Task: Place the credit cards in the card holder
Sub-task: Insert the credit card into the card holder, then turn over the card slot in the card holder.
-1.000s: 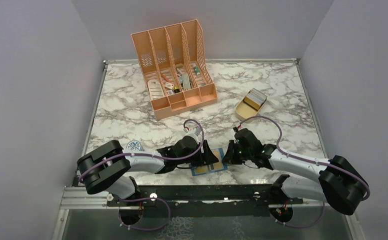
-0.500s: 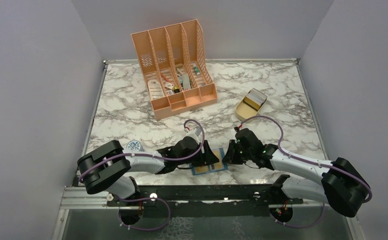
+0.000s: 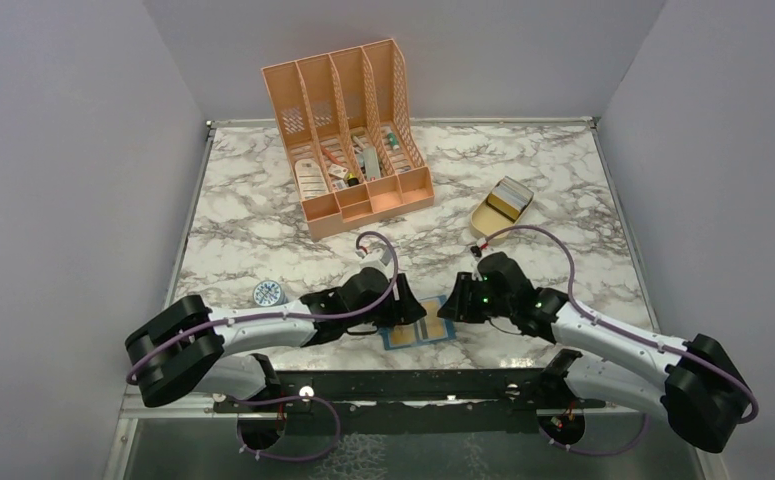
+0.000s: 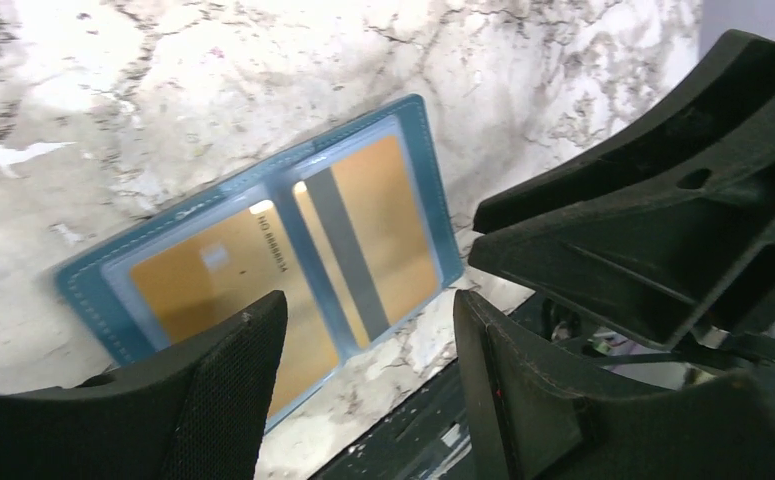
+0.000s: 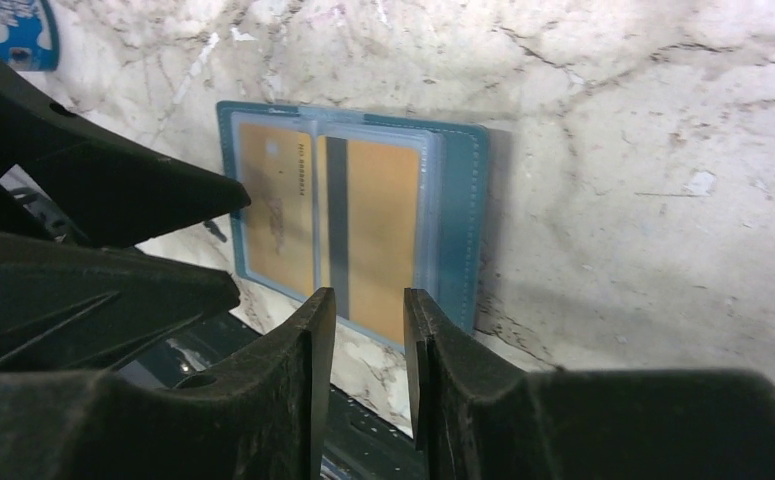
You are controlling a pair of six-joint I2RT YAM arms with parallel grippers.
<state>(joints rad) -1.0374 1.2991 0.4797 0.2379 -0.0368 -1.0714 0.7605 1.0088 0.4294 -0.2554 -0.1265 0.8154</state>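
In the top view, the card holder (image 3: 418, 334) lies open and flat on the table (image 3: 563, 220). It is just below and between the left pincer (image 3: 401, 318) and the right pincer (image 3: 451, 310), which hang near each other.

In the left wrist view, the left pincer (image 4: 363, 315) stands wide apart and holds nothing. Under its tips the holder shows two credit cards (image 4: 213, 290), each in a clear pocket; the striped card (image 4: 393, 215) is on the far side.

In the right wrist view, the right pincer (image 5: 368, 300) is almost together, with only a narrow gap, and it grips nothing. The holder lies just ahead of its tips, close to the table's edge.

The risk, I think, is a careless move: a finger may catch the holder's rim and push it over that edge, or the two pincers may knock together, because they are so close.
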